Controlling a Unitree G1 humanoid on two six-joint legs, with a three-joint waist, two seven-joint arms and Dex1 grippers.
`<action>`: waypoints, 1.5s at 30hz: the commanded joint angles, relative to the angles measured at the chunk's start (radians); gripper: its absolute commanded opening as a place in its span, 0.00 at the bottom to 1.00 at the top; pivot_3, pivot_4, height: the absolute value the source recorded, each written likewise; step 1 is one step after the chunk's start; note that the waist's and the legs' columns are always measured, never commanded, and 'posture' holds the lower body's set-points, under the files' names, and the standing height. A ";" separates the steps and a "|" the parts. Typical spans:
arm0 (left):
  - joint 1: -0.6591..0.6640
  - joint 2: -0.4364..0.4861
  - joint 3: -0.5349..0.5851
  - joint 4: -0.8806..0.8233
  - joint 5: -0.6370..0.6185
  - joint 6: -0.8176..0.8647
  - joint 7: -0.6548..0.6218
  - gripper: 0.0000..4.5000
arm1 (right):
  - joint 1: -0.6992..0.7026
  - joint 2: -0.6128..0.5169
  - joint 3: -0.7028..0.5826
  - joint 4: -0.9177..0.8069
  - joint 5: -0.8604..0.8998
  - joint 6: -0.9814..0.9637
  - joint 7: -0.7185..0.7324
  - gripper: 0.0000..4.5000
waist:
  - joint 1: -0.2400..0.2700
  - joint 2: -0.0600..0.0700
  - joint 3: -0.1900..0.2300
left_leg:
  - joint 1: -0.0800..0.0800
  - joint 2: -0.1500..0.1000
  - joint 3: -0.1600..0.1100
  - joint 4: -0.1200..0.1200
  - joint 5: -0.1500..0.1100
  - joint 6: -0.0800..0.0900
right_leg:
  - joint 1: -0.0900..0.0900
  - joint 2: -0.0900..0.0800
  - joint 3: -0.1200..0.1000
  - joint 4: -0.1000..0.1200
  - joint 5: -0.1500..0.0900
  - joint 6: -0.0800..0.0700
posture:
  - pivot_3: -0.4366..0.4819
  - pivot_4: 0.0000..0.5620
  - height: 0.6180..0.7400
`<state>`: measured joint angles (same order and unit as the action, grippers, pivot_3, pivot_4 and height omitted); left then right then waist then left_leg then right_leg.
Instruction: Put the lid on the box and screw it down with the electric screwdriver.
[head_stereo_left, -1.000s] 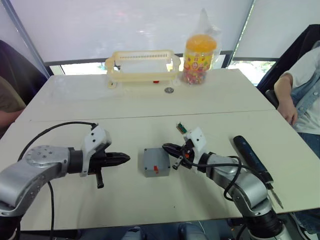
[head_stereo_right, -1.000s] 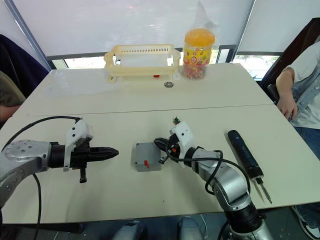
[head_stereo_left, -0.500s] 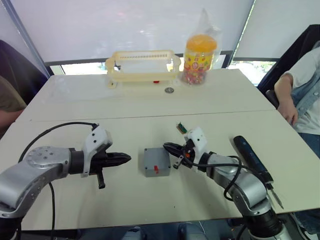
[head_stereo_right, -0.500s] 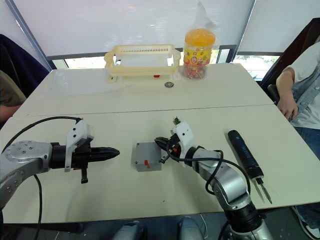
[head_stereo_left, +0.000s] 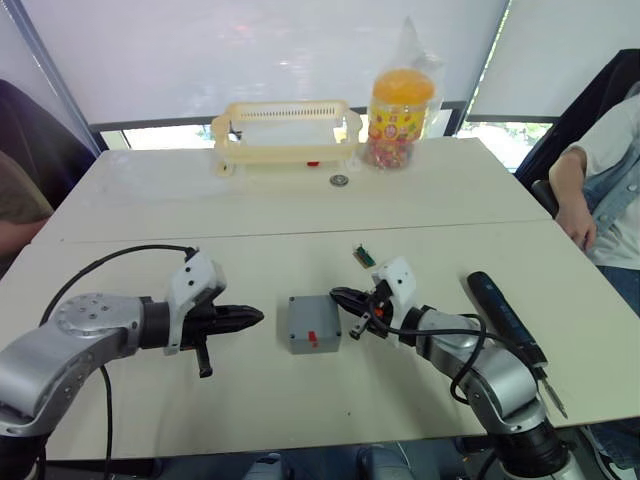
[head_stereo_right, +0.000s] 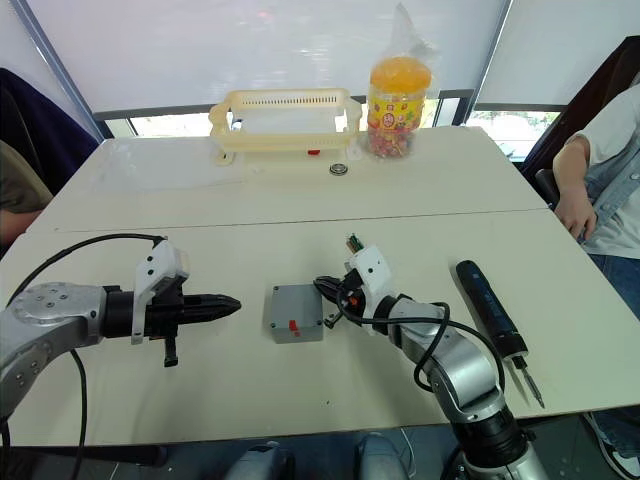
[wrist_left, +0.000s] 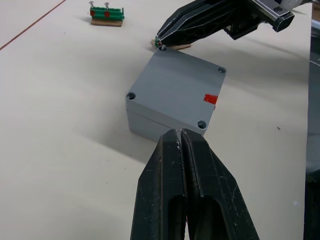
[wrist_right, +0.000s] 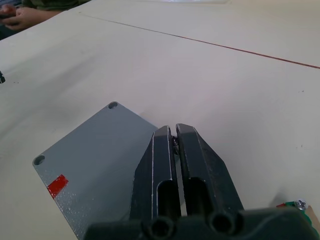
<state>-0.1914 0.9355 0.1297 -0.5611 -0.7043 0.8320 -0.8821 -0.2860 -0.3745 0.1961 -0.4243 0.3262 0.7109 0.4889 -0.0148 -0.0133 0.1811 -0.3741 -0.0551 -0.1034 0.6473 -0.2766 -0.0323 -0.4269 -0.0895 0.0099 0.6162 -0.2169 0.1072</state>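
- Left pincer (head_stereo_left: 252, 318) fingers pressed together, holding nothing, hovering well above counter (head_stereo_left: 250, 400), tips pointed at box, small gap between.
- Box (head_stereo_left: 314, 334) mid-counter between the two pincers, lid (wrist_left: 176, 88) already seated on top, four corner holes visible, red mark on lid near one edge.
- Small green-brown piece (head_stereo_left: 363, 256) on counter beyond box, toward the right arm side; the same one (wrist_left: 106, 13) seen in left wrist view, plus a bit of another under right pincer tip.
- Right pincer (head_stereo_left: 338, 296) fingers nearly together with a thin slit, small screw gripped, tips at box's far right corner, right by a corner hole; touching or not, cannot tell.
- Electric screwdriver (head_stereo_left: 503, 311) lying flat on counter right of right arm, well apart from box, metal bit toward near edge.
- Far side: cream basket (head_stereo_left: 285, 131), candy jar (head_stereo_left: 400, 104), small round object (head_stereo_left: 338, 181) in front.
- Person's hand (head_stereo_left: 577, 224) at right counter edge.
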 joint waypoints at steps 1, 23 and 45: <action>-0.011 -0.001 -0.003 -0.025 0.005 -0.017 0.004 0.01 | -0.021 0.002 0.008 0.009 -0.016 -0.020 0.005 0.02 | 0.000 0.000 0.000 | 0.000 0.000 0.000 0.000 0.000 0.000 | 0.000 0.000 0.000 0.000 0.000 0.000 | 0.48 0.27 1.00; -0.115 -0.006 0.000 0.048 -0.049 0.007 -0.047 0.01 | -0.078 -0.039 -0.280 -0.239 0.290 0.203 0.003 0.66 | 0.001 0.000 0.000 | 0.000 0.000 0.000 0.000 0.000 0.000 | 0.000 0.000 0.000 0.000 0.000 0.000 | 0.48 0.27 1.00; -0.296 -0.080 -0.305 -0.014 0.051 -0.130 -0.247 0.99 | -0.023 -1.065 -0.416 0.180 0.458 0.829 0.340 1.00 | 0.004 0.002 0.009 | 0.000 0.001 0.018 0.002 -0.005 0.009 | -0.001 -0.002 0.007 -0.003 -0.002 -0.001 | 0.48 0.27 1.00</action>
<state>-0.4936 0.8600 -0.1761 -0.5521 -0.6614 0.7193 -1.1418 -0.3137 -1.4087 -0.2124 -0.2474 0.7935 1.5382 0.8150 -0.0107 -0.0115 0.1899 -0.3747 -0.0540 -0.0858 0.6498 -0.2815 -0.0233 -0.4278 -0.0920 0.0168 0.6131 -0.2188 0.1068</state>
